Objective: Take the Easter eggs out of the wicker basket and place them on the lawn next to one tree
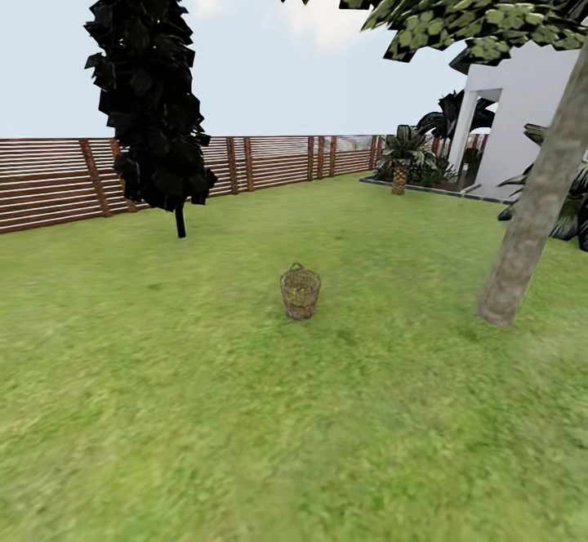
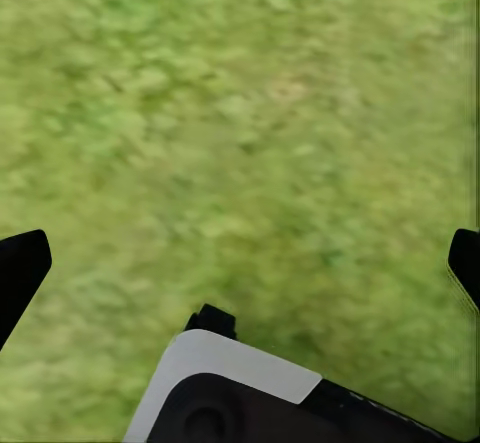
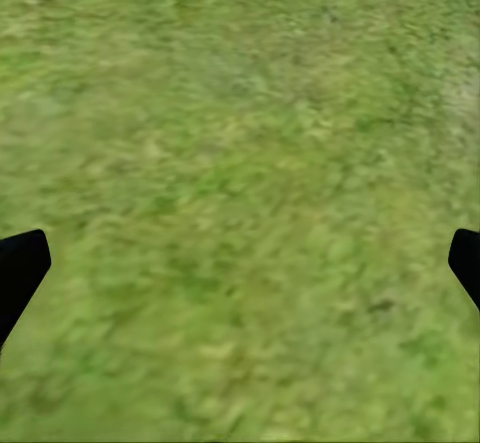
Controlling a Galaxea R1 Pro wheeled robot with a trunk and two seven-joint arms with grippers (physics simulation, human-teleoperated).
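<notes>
The brown wicker basket [image 1: 300, 291] stands upright on the lawn [image 1: 245, 411] some way ahead of me, a little right of centre. Its contents are too small to make out, so the Easter eggs are hidden. A tree with a thick pale trunk [image 1: 531, 224] rises to the right of the basket, leaning slightly. My left gripper [image 2: 240, 263] hangs open over bare grass, its dark fingertips [image 2: 20, 268] wide apart. Over grass too, my right gripper [image 3: 240, 263] is open with nothing between its fingertips [image 3: 20, 263].
A dark cypress-like tree [image 1: 151, 85] stands at the back left before a brown slat fence [image 1: 49, 183]. A white house [image 1: 523, 117] and spiky palm plants [image 1: 402, 158] lie at the back right.
</notes>
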